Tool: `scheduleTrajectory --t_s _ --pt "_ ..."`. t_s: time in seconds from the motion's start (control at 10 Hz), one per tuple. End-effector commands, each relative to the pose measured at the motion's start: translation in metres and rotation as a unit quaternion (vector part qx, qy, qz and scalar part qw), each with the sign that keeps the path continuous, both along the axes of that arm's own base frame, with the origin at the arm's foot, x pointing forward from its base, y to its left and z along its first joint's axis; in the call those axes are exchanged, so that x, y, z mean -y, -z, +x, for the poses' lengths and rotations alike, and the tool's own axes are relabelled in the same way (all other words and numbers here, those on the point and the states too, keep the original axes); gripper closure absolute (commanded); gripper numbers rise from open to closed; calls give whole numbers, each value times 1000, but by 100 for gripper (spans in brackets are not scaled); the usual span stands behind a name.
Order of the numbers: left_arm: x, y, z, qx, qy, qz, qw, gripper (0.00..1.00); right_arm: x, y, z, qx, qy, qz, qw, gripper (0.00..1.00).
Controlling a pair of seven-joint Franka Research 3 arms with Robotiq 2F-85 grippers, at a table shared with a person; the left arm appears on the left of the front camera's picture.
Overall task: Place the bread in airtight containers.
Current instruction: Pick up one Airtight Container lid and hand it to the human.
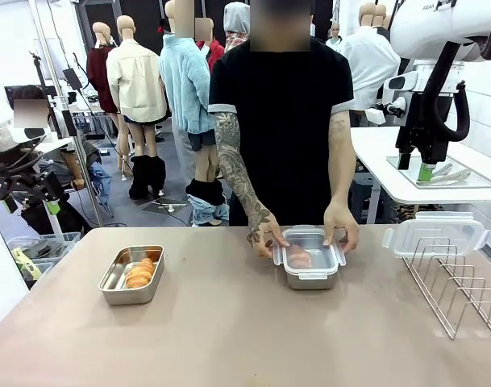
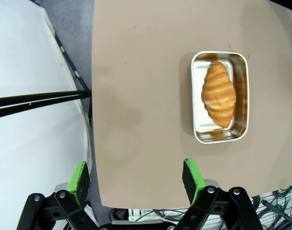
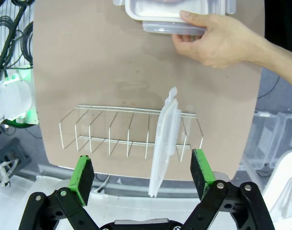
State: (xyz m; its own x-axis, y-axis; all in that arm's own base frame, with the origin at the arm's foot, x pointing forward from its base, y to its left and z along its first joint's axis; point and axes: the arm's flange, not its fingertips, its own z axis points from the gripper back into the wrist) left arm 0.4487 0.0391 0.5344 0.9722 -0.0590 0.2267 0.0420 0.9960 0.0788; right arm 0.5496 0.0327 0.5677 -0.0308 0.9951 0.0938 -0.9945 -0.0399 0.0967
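On worktop (image 1: 229,339): one roll (image 1: 140,272) in left tin (image 1: 108,284), open; second roll (image 1: 299,258) in middle tin (image 1: 312,280), person (image 1: 281,121) pressing lid (image 1: 318,239) on.
You see both robot hands spread, empty: left hand (image 2: 136,177), right hand (image 3: 141,175).

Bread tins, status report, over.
Both jaws open, empty. One roll in unlidded tin; person's hands lidding second tin. Spare lid in rack.

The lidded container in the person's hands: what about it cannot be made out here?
Front view: the roll inside the lidded container is dimmed by the clear lid; its ridges are unclear.
Front view: the person's hands cover the side clips; latching unclear.
Right wrist view: the top edge cuts the container off; one hand covers its side.
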Motion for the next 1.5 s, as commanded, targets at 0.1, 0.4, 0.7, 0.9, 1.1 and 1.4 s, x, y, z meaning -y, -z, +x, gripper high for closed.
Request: scheduleTrajectory --t_s 0.1,0.4,0.7,0.9,1.1,1.4 --pt "-1 -1 0 3 -10 10 1000 0 0 -1 0 1 2 0 1000 0" --pt "-1 -1 0 3 -10 10 1000 0 0 -1 0 1 2 0 1000 0" --pt "-1 -1 0 3 -10 10 1000 0 0 -1 0 1 2 0 1000 0" --pt "-1 -1 0 3 -10 10 1000 0 0 -1 0 1 2 0 1000 0" --pt "-1 -1 0 3 -10 10 1000 0 0 -1 0 1 2 0 1000 0" --pt "-1 -1 0 3 -10 10 1000 0 0 -1 0 1 2 0 1000 0"
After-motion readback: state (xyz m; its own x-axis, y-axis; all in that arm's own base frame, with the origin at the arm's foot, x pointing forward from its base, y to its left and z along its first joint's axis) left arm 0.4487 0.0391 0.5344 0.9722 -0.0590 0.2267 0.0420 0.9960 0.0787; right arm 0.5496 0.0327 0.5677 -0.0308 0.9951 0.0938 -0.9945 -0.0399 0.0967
